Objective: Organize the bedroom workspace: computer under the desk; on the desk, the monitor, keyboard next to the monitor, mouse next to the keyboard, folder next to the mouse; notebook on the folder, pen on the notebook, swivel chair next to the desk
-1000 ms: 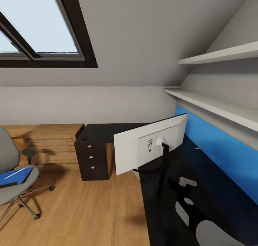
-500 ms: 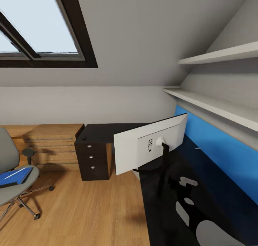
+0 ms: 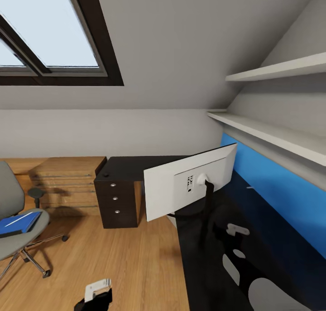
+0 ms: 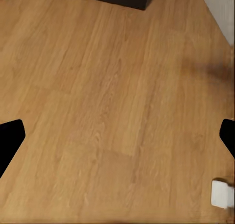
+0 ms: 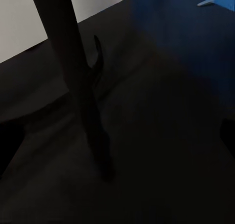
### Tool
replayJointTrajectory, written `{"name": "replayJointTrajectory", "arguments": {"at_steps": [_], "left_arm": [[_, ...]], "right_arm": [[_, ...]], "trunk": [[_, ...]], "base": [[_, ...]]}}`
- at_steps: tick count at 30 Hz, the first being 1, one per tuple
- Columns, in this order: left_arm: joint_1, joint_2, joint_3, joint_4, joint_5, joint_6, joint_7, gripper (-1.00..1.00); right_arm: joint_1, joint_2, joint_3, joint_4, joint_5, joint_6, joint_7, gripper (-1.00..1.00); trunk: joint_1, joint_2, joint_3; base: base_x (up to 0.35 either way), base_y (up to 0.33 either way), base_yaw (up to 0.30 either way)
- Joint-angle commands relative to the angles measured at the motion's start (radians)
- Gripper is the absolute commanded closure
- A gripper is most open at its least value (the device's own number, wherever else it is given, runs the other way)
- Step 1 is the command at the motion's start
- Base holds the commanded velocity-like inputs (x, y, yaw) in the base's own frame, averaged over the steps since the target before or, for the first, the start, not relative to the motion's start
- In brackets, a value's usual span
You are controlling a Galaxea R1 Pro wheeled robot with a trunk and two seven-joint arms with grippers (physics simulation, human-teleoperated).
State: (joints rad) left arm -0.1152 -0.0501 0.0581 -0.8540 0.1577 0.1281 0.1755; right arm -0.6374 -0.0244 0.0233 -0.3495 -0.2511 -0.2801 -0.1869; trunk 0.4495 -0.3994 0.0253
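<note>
The monitor [image 3: 181,184] stands on the black desk [image 3: 131,166] with its pale back toward me, on a black post [image 3: 208,200]. At the left edge is the swivel chair [image 3: 9,193], and the blue folder [image 3: 22,224] lies on its seat. A thin white stick [image 3: 18,218], seemingly the pen, lies across the folder. My left gripper [image 3: 97,295] hangs low over the wood floor, open in the left wrist view [image 4: 117,140]. My right gripper [image 5: 117,140] is over the desk top near the monitor's post [image 5: 73,72], with its fingers apart and holding nothing.
A wooden drawer chest [image 3: 68,184] stands against the wall between chair and desk. The desk has black drawers [image 3: 115,197] with silver knobs. White shelves [image 3: 271,134] and a blue wall panel [image 3: 280,197] run along the right. A small pale object [image 3: 246,187] lies by the panel.
My left gripper has risen into the bottom of the head view. The chair, the folder, the monitor and the camera have stayed put.
</note>
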Motion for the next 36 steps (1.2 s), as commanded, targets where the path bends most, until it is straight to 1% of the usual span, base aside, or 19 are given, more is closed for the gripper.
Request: {"name": "replayJointTrajectory", "arguments": {"at_steps": [1,3,4,6,8,9,10,11,12,14,15,17,18,19,26,27,30,36], "left_arm": [[0.020,-0.001,0.001,-0.073,0.021,0.053,0.002,-1.00],[0.055,-0.001,0.001,-0.194,0.037,0.139,0.002,-1.00],[0.083,-0.002,0.001,-0.299,0.050,0.217,0.002,-1.00],[0.102,-0.002,0.000,-0.384,0.060,0.284,0.002,-1.00],[0.115,-0.003,0.000,-0.448,0.072,0.335,0.001,-1.00],[0.123,-0.003,-0.001,-0.492,0.095,0.369,0.001,-1.00],[0.132,-0.004,-0.016,-0.566,0.144,0.413,0.001,-1.00],[0.133,-0.004,-0.022,-0.582,0.150,0.418,0.001,-1.00],[0.134,-0.005,-0.035,-0.615,0.158,0.426,0.002,-1.00],[0.135,-0.005,-0.054,-0.654,0.166,0.437,0.002,-1.00],[0.136,-0.006,-0.067,-0.682,0.173,0.460,0.003,-1.00],[0.137,-0.009,-0.072,-0.688,0.184,0.470,0.004,-1.00],[0.137,-0.009,-0.072,-0.688,0.184,0.470,0.004,-1.00],[0.137,-0.010,-0.077,-0.683,0.194,0.475,0.005,-1.00],[0.137,-0.001,-0.072,-0.679,0.198,0.479,0.006,-1.00],[0.137,0.008,-0.056,-0.679,0.198,0.479,0.007,-1.00],[0.137,0.012,-0.040,-0.679,0.198,0.479,0.007,-1.00],[0.138,0.014,-0.030,-0.678,0.197,0.479,0.007,-1.00]], "right_arm": [[-0.003,-0.001,0.003,0.000,-0.004,0.013,-0.002,-1.00],[-0.015,-0.002,0.003,0.000,-0.001,0.044,-0.002,-1.00],[-0.036,-0.002,0.003,0.000,0.005,0.075,-0.002,-1.00],[-0.062,-0.003,0.003,0.001,0.015,0.105,-0.001,-1.00],[-0.089,-0.003,0.004,0.004,0.031,0.138,0.000,-1.00],[-0.113,-0.006,0.004,0.010,0.074,0.172,0.019,-1.00],[-0.144,-0.023,0.002,0.021,0.195,0.222,0.126,-1.00],[-0.147,-0.026,0.001,0.022,0.212,0.226,0.149,-1.00],[-0.151,-0.030,-0.002,0.024,0.235,0.231,0.188,-1.00],[-0.155,-0.033,-0.005,0.022,0.255,0.232,0.223,-1.00],[-0.157,-0.030,-0.005,0.020,0.269,0.203,0.244,-1.00],[-0.158,-0.029,-0.005,0.023,0.273,0.180,0.250,-1.00],[-0.158,-0.029,-0.005,0.023,0.273,0.180,0.250,-1.00],[-0.158,-0.029,-0.006,0.027,0.276,0.161,0.256,-1.00],[-0.159,-0.031,-0.006,0.029,0.278,0.152,0.257,-1.00],[-0.159,-0.032,-0.006,0.029,0.277,0.152,0.257,-1.00],[-0.159,-0.034,-0.007,0.030,0.278,0.151,0.257,-1.00],[-0.159,-0.035,-0.007,0.030,0.278,0.150,0.257,-1.00]], "trunk": [[0.000,-0.001,-0.001],[0.000,-0.001,-0.001],[0.000,-0.001,-0.001],[0.000,-0.001,-0.001],[0.000,-0.001,-0.001],[0.000,-0.001,-0.001],[0.000,-0.001,-0.001],[0.000,-0.001,-0.001],[0.000,-0.001,-0.001],[0.000,-0.001,-0.001],[0.000,-0.001,-0.001],[0.000,-0.001,-0.001],[0.000,-0.001,-0.001],[0.000,-0.001,-0.001],[0.000,-0.001,-0.001],[0.000,-0.001,-0.001],[0.000,-0.001,-0.001],[0.000,-0.001,-0.001]], "base": [[0.000,0.000,0.000],[0.000,0.000,0.000],[0.000,0.000,0.000],[0.000,0.000,0.000],[0.000,0.000,0.000],[0.000,0.000,0.000],[0.000,0.000,0.000],[0.000,0.000,0.000],[0.000,0.000,0.000],[0.000,0.000,0.000],[0.000,0.000,0.000],[0.000,0.000,0.000],[0.000,0.000,0.000],[0.000,0.000,0.000],[0.000,0.000,0.000],[0.000,0.000,0.000],[0.000,0.000,0.000],[0.000,0.000,0.000]]}}
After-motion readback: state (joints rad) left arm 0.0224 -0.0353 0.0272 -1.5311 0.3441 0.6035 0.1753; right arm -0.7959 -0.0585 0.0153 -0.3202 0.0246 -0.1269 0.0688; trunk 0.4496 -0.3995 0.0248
